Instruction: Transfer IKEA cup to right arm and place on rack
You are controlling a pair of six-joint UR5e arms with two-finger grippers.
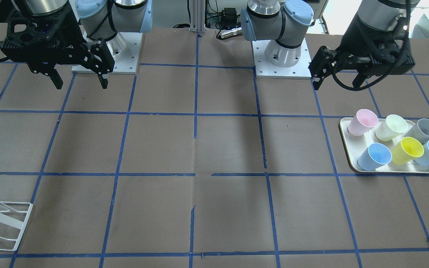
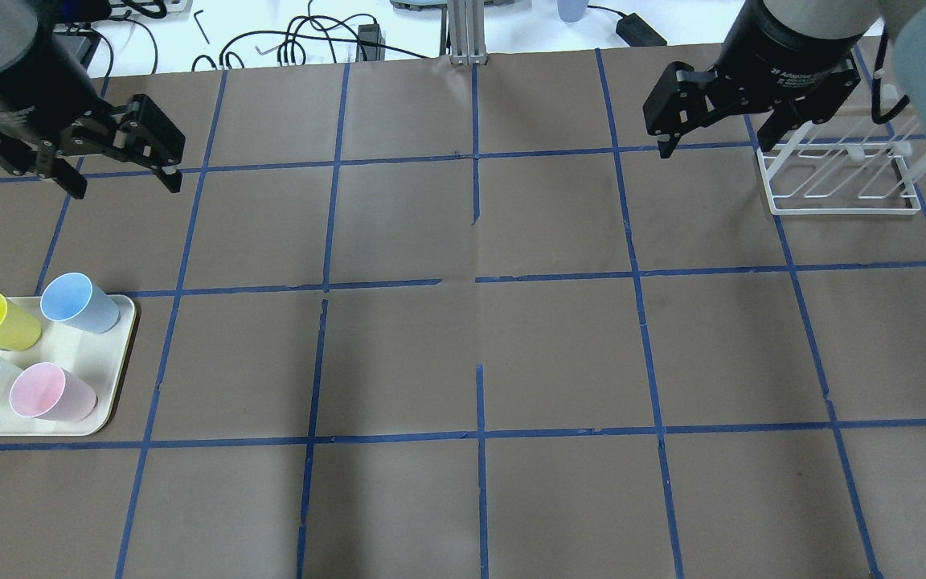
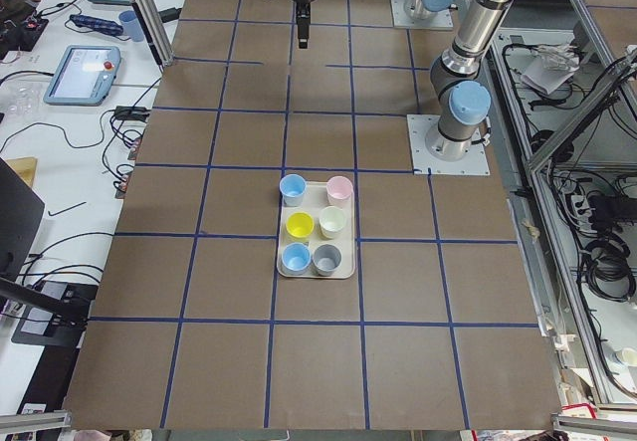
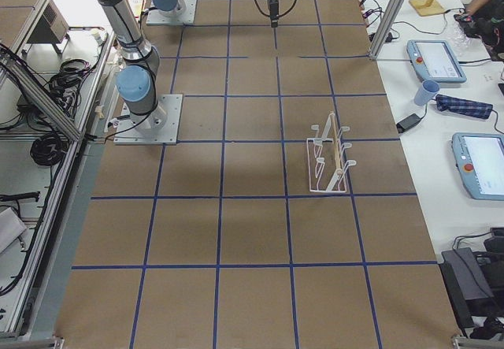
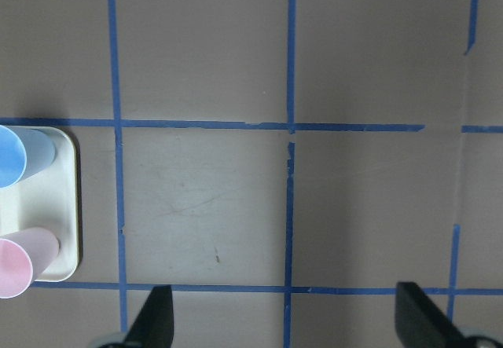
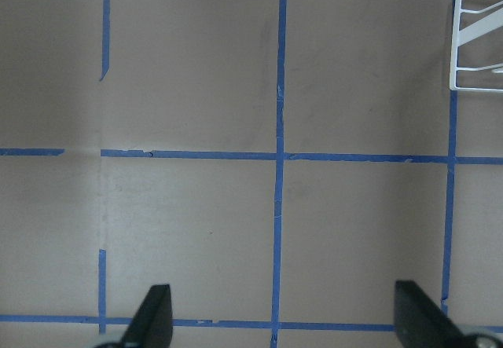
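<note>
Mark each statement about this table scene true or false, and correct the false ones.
1. The IKEA cup stands on the tray. True.
2. The left end effector is shut on the IKEA cup. False: it is open and empty, hanging over the table away from the tray.
3. The rack holds no cup. True.
4. The right end effector is shut. False: its fingers stand wide apart with nothing between them.
5. The tray and the rack sit side by side. False: they are at opposite ends of the table, the tray on the robot's left and the rack on its right.
</note>
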